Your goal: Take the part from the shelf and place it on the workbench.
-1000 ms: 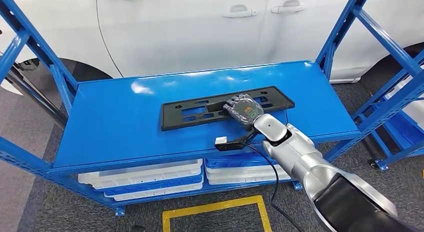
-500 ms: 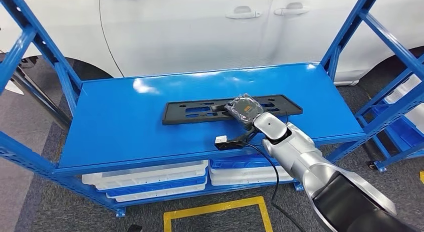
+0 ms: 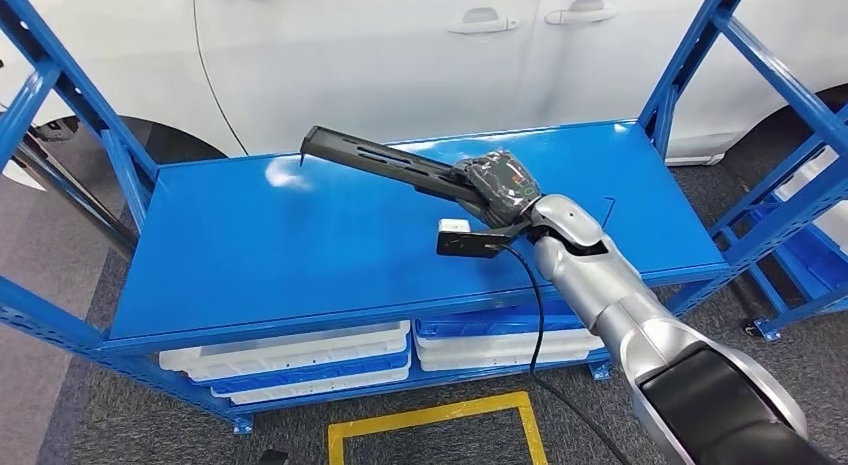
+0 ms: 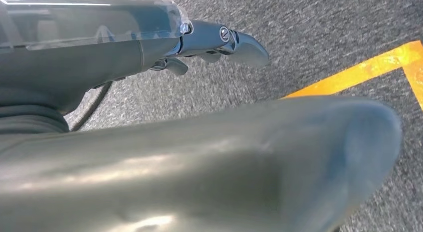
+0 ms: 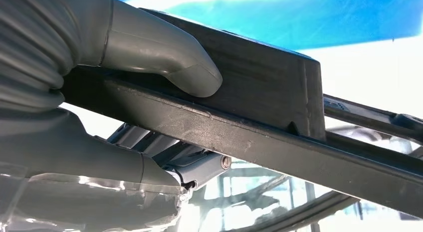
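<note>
Blue metal shelf (image 3: 250,255) in front of a white car (image 3: 400,55), grey carpet and a yellow floor line (image 3: 430,417) below, white and blue trays (image 3: 290,360) stacked on the lower level.

Right hand (image 3: 497,188) clamped on the black plate (image 3: 385,161), thumb (image 5: 164,52) pressed on one face and the darker fingers wrapped under the other. Held near the plate's middle, so about half the length juts out to the left and away, free end higher and well clear of the blue top. Long axis slanted, running from the hand up toward the far left corner of the shelf, near the car door. Nothing touching the plate apart from the hand.

Left hand (image 4: 219,40) hanging low over the carpet, fingers fully open, nothing seen in them.

Probably mid-lift, carry to the workbench not yet begun. Worth minding: a long plate held near its middle, likely to sag or swing, and the free tip pointing toward the left upright (image 3: 125,170) when turning away. Right arm alone in reach of the plate.
</note>
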You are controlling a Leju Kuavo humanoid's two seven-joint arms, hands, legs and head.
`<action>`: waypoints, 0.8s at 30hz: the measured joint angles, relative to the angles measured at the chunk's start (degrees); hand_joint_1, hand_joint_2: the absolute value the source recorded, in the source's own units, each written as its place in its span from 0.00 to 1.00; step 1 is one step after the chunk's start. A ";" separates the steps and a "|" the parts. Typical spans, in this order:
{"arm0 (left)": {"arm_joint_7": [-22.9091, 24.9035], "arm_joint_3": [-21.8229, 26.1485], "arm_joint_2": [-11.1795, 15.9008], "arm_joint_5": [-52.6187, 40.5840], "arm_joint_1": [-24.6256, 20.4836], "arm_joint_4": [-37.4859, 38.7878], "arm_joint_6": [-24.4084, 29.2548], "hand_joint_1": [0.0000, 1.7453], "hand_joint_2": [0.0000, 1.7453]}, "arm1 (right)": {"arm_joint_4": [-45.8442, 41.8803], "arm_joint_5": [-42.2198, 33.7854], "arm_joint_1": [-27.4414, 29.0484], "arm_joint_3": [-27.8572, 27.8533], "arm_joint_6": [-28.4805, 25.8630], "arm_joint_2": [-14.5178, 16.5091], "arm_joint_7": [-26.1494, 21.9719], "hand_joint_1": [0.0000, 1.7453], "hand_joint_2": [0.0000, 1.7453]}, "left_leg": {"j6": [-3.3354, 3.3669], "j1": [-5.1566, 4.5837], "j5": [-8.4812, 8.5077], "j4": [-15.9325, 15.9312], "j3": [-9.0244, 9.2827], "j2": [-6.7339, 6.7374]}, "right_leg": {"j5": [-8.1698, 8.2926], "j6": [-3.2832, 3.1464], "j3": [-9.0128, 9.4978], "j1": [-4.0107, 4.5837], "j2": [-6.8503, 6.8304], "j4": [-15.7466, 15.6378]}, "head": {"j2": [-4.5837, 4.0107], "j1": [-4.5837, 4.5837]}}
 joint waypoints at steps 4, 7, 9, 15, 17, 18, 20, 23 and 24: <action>0.08 0.00 0.03 -0.02 0.02 0.00 0.07 0.00 0.00 | -2.24 -3.33 0.72 -1.27 0.79 -0.20 -1.81 1.00 1.00 | -0.58 0.08 -5.73 12.84 -5.83 0.05 | 0.00 -0.61 0.17 -0.05 0.05 -0.18 | -0.01 0.00; 0.28 0.00 0.09 -0.07 -0.09 0.00 0.25 0.00 0.00 | -6.82 -9.51 1.81 -3.02 3.07 -1.14 -3.43 1.00 1.00 | -0.74 0.26 -1.86 9.42 -4.73 0.07 | -0.41 -0.32 0.24 -0.10 0.15 0.30 | -0.01 0.00; 0.47 0.00 0.15 -0.10 -0.20 0.01 0.38 0.00 0.00 | -11.34 -13.77 2.16 -4.72 5.07 -2.31 -3.88 1.00 1.00 | -0.51 0.31 1.20 2.45 -1.57 0.04 | -0.97 0.21 0.08 -0.04 0.15 1.04 | -0.01 0.01; 0.68 0.04 0.29 0.31 -0.26 0.04 1.08 0.00 0.00 | -24.64 -24.13 5.99 -9.74 11.45 -5.43 -6.13 1.00 1.00 | 1.39 0.24 1.52 -1.21 0.17 -0.12 | -2.36 1.90 -0.74 -0.04 0.07 2.75 | 0.00 0.02; 0.68 0.07 0.29 0.37 -0.36 0.04 1.22 0.00 0.00 | -28.99 -28.15 8.47 -11.37 14.19 -6.04 -7.54 1.00 1.00 | 1.87 0.32 1.57 -1.46 0.41 -0.06 | -5.40 2.36 -3.33 -0.21 0.09 8.50 | 0.00 0.02; 0.68 0.09 0.29 0.38 -0.36 0.04 1.26 0.00 0.00 | -31.05 -29.84 9.97 -12.13 15.32 -6.24 -8.12 1.00 1.00 | 2.00 0.31 1.53 -1.47 0.43 -0.05 | -7.05 2.54 -5.27 -0.23 0.09 12.47 | 0.00 0.02; 0.68 0.12 0.29 0.39 -0.29 0.04 1.33 0.00 0.00 | -34.67 -31.86 13.07 -13.41 16.71 -6.68 -8.73 1.00 1.00 | 2.10 0.30 1.47 -1.46 0.48 -0.11 | -8.09 2.71 -7.96 -0.28 0.08 17.39 | -0.01 0.02; 0.69 0.16 0.27 0.39 -0.28 0.04 1.37 0.00 0.00 | -38.37 -32.36 15.46 -14.65 17.05 -7.21 -8.82 1.00 1.00 | 2.00 0.25 1.38 -1.44 0.62 -0.18 | -2.99 2.22 -4.63 -0.25 0.07 9.43 | 0.00 0.02; 0.69 0.16 0.25 0.39 -0.32 0.04 1.37 0.00 0.00 | -39.31 -32.42 15.67 -15.00 17.05 -7.31 -8.83 1.00 1.00 | 1.82 0.12 1.32 -1.40 0.63 -0.17 | -1.48 1.95 -2.81 -0.10 0.06 5.56 | 0.00 0.02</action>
